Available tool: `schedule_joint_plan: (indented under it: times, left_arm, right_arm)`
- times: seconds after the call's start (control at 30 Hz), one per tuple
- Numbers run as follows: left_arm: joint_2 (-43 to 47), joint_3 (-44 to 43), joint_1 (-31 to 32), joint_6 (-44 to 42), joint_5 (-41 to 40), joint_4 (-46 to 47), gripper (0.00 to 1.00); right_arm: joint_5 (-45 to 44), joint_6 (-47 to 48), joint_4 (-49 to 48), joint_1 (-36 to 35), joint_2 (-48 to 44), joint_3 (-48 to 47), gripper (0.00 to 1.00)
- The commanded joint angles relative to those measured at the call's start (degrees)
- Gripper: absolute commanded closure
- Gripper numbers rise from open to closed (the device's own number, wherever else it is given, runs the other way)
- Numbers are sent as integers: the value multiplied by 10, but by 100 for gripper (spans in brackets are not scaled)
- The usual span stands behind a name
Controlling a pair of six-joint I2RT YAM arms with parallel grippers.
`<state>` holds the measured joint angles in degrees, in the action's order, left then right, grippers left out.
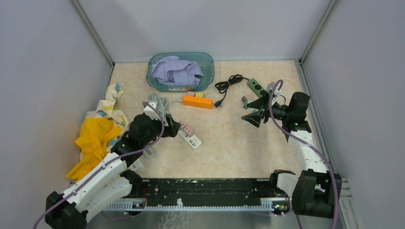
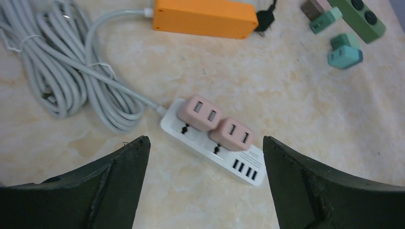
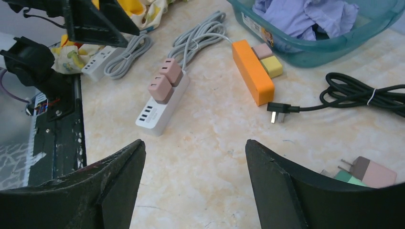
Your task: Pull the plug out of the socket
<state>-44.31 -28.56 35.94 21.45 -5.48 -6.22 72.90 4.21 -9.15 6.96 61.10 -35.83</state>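
The left gripper [image 2: 205,143] hangs over the white power strip [image 2: 244,163] with its jaws spread wide and nothing between them; its two dark fingers [image 2: 122,174] frame the strip from above without touching it. Two pink plugs [image 2: 199,112] sit side by side in the strip's sockets, both fully seated, and a row of small ports shows at the strip's free end. The strip lies flat and at a slant on the marbled table [image 1: 229,143], left of centre. Its grey cable [image 2: 62,71] runs off the other end into a loose coil just beside it.

The right gripper [image 3: 195,143] is also open and holds nothing. It hovers over the right side of the table, well apart from the white strip, near a green power strip [image 2: 363,19] and some loose teal plugs [image 2: 345,56].

Between the two strips lies an orange power strip [image 3: 253,71] with a pink block and a yellow plug [image 3: 272,66] on its far side. A black cord [image 3: 363,93] is bundled near it, its plug lying free on the table. Behind the orange strip stands a teal basin [image 1: 207,71] holding a purple cloth [image 1: 175,70]. A yellow cloth [image 1: 93,138] and a patterned cloth [image 1: 112,102] lie crumpled at the left edge
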Motion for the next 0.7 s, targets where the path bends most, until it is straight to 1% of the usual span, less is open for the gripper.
schedule_joint_plan:
  times: [0.0, 0.1, 0.17, 0.23, 0.27, 0.33, 0.4, 0.47, 0.5, 0.53, 0.57, 0.6, 0.67]
  left_arm:
    - [-27, -18, -85, 13, 58, 41, 8]
    - [-79, -29, -132, 9, 125, 63, 10]
    - [-121, -42, -141, -15, 156, 76, 12]
    - [-159, -55, -144, -40, 168, 84, 15]
    - [-176, -60, -147, -47, 175, 89, 18]
    - [-204, -62, -153, -56, 193, 120, 28]
    - [-226, -63, -159, -59, 192, 145, 36]
    - [-245, -65, -170, -48, 189, 161, 37]
    - [-258, -65, -177, -33, 199, 170, 39]
    - [-267, -64, -183, -19, 208, 183, 48]
    - [-277, -62, -186, -3, 212, 197, 63]
    - [-289, -61, -186, 12, 213, 207, 69]
    - [-313, -67, -187, 29, 218, 207, 71]
  right_arm:
    - [25, 8, -42, -7, -5, -34, 24]
    - [21, 23, -29, -12, -11, -34, 24]
    - [20, 31, -24, -14, -16, -35, 24]
    - [18, 41, -15, -16, -20, -36, 24]
    - [17, 45, -11, -17, -21, -37, 24]
    - [16, 49, -6, -21, -22, -39, 24]
    - [16, 55, 0, -27, -22, -41, 24]
    - [14, 62, 7, -33, -20, -41, 24]
    - [13, 64, 10, -35, -19, -41, 24]
    - [12, 68, 14, -37, -17, -43, 24]
    - [11, 74, 21, -40, -16, -45, 24]
    - [9, 82, 31, -44, -14, -47, 24]
    - [7, 101, 52, -49, -9, -53, 24]
